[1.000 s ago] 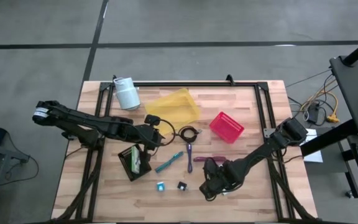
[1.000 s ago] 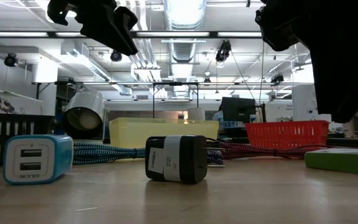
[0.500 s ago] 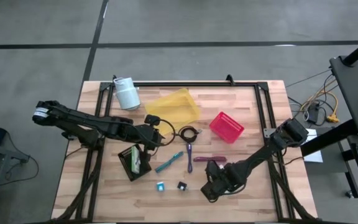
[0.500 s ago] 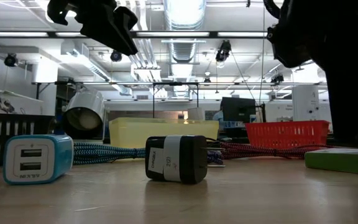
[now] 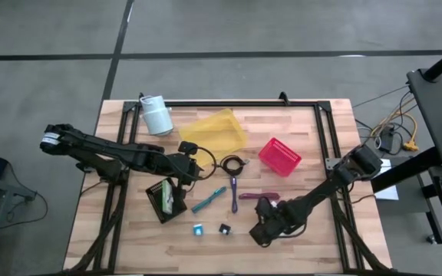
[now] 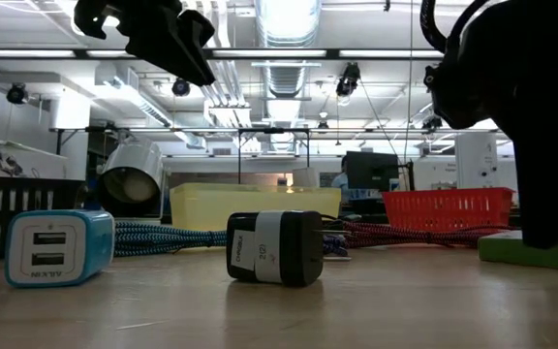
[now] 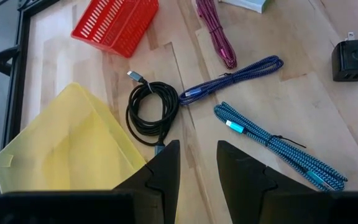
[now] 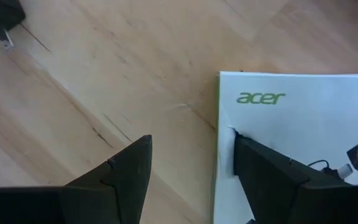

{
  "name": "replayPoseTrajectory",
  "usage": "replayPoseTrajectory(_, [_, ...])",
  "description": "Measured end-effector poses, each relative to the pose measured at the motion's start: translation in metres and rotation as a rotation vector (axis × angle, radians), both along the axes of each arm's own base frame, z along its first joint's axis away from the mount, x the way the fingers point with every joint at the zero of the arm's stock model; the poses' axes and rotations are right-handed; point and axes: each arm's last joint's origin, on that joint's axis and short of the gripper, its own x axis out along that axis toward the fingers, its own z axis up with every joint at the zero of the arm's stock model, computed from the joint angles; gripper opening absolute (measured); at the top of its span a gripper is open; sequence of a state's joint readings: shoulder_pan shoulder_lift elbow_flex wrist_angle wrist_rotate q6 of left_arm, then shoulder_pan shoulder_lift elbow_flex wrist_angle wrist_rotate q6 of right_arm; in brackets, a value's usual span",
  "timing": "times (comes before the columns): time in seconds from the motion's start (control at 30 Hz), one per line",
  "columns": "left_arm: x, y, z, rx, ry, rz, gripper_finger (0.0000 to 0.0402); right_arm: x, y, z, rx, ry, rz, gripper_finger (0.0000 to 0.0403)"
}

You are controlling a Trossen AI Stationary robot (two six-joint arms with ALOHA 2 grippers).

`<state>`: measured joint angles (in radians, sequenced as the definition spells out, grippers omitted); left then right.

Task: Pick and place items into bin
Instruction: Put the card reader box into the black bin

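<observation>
My right gripper [image 8: 191, 140] is open, low over a white Acer box [image 8: 291, 118] with a green side [image 6: 536, 250] that lies flat near the table's near edge. One finger is above the box's top, the other above the bare wood. My left gripper [image 7: 197, 162] is open, holds nothing and hovers mid-table [image 5: 186, 170]. Below it lie a black cable coil [image 7: 152, 112], a purple cable [image 7: 229, 78], a teal cable [image 7: 272, 143] and a magenta cable [image 7: 215, 31]. A blue charger cube [image 6: 56, 247] and a black charger cube [image 6: 274, 247] sit on the near wood. My right gripper comes from above, pointing down, at the Acer box's edge [image 8: 219, 137], with one finger [image 8: 272, 174] over the box's top and the other [image 8: 114, 180] beside it. Whether a finger touches the box I cannot tell.
A yellow bin [image 5: 213, 130] and a red basket [image 5: 280, 156] lie toward the far side. A black basket [image 5: 166, 199] with a box in it sits left of the cables. A white roll [image 5: 156, 115] stands at the far left corner. Black frame rails border the table.
My right gripper has come down toward the Acer box, from well above it to just over its top, staying open. The left arm and the loose items have kept still.
</observation>
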<state>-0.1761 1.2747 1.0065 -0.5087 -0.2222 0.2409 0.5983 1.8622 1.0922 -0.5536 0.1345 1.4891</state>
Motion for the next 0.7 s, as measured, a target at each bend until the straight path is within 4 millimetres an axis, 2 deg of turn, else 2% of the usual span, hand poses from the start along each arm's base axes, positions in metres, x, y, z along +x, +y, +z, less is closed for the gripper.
replayPoseTrajectory(0.27, [0.0,0.0,0.0,0.0,0.0,0.0,0.0089,-0.0055,-0.0032,-0.0081,0.014,0.023,0.005,0.0191])
replayPoseTrajectory(0.7, [0.0,0.0,0.0,-0.001,0.0,0.001,0.0089,-0.009,-0.0052,-0.0109,-0.004,0.066,0.072,0.0056])
